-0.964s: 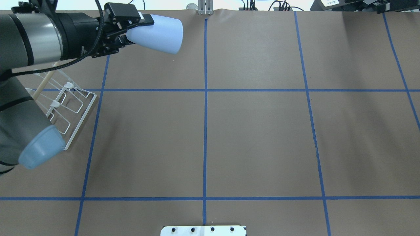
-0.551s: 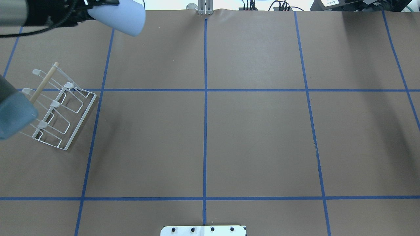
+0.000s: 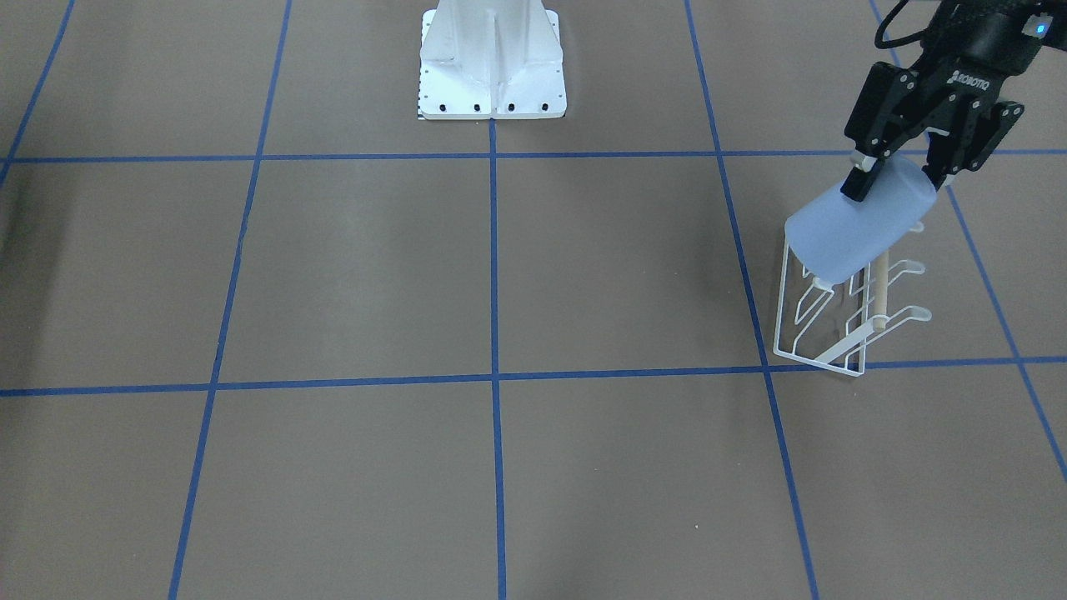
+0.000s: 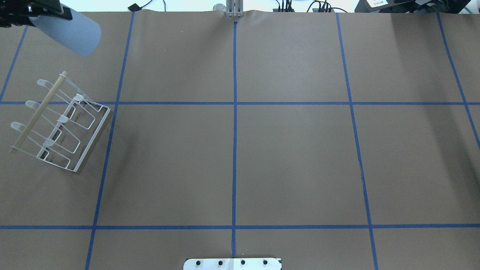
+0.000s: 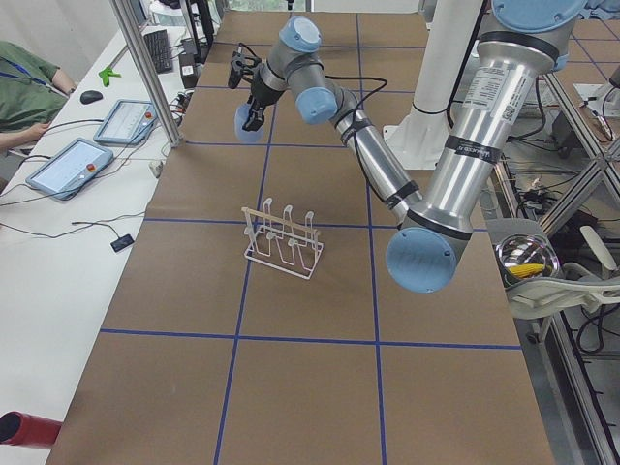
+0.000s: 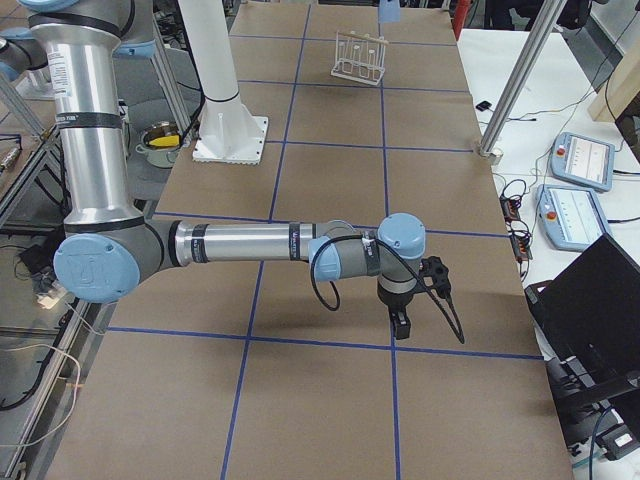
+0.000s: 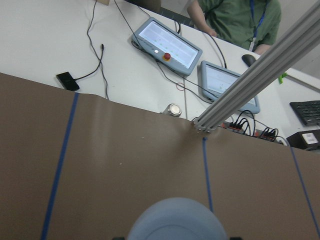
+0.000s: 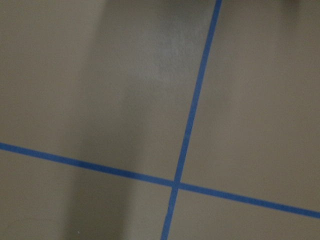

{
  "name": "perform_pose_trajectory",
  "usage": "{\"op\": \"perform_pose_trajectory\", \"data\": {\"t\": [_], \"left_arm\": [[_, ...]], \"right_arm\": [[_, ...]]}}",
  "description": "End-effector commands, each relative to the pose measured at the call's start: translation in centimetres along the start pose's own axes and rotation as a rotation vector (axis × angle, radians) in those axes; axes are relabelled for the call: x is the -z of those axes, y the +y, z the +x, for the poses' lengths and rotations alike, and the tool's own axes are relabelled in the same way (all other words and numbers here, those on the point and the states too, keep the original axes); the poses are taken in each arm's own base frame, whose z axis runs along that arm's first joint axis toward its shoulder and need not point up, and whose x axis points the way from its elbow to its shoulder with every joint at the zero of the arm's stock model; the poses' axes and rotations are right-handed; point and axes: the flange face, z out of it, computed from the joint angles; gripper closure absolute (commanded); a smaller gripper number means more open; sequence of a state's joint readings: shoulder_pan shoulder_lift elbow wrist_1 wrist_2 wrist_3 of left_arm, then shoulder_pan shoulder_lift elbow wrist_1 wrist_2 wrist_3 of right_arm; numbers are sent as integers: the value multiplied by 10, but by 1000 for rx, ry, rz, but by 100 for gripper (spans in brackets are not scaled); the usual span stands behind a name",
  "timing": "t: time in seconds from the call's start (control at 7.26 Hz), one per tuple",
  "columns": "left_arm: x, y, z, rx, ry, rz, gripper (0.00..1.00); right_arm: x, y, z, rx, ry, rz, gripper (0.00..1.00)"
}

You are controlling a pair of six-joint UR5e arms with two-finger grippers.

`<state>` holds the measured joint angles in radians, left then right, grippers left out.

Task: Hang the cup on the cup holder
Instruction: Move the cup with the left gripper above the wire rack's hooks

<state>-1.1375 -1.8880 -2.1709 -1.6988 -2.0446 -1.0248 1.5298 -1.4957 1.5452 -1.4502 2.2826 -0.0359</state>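
My left gripper [image 3: 900,183] is shut on the base end of the pale blue cup [image 3: 846,229] and holds it tilted in the air, open mouth pointing away from the wrist. In the overhead view the cup [image 4: 71,33] is at the far left corner, beyond the cup holder [image 4: 60,123] and apart from it. The cup holder [image 3: 842,317] is a white wire rack with a wooden dowel, standing on the table. The cup's base fills the bottom of the left wrist view [image 7: 177,220]. My right gripper [image 6: 400,325] hangs low over the table far from the rack; I cannot tell whether it is open.
The white robot base pedestal [image 3: 492,62] stands at the table's near-robot edge. An aluminium post [image 4: 234,9] stands at the far edge, with tablets [image 7: 167,45] and cables on the bench behind it. Blue tape lines grid the brown table [image 4: 292,157].
My left arm has swung left in the overhead view, carrying the cup from far centre-left to the far left corner. The elbow has left the view and uncovered the whole rack.
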Motion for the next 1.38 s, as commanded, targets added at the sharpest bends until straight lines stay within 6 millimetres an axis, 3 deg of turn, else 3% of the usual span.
{"op": "perform_pose_trajectory", "data": {"t": [0.0,0.28,0.55,0.83,1.24], "left_arm": [[6,14,-15,-13,-96,-70,100],[-15,30,-28,-57,-186,-169,100],[-36,40,-23,-113,-235,-244,100],[-75,35,-19,-111,-269,-283,100],[-95,31,-25,-125,-298,-289,100]], "right_arm": [[-15,25,11,-39,0,-38,0],[-18,33,13,-51,7,-54,0],[-20,27,1,-51,11,-87,0],[-11,13,-13,-57,50,-123,0],[-8,11,-16,-57,52,-123,0]]}}
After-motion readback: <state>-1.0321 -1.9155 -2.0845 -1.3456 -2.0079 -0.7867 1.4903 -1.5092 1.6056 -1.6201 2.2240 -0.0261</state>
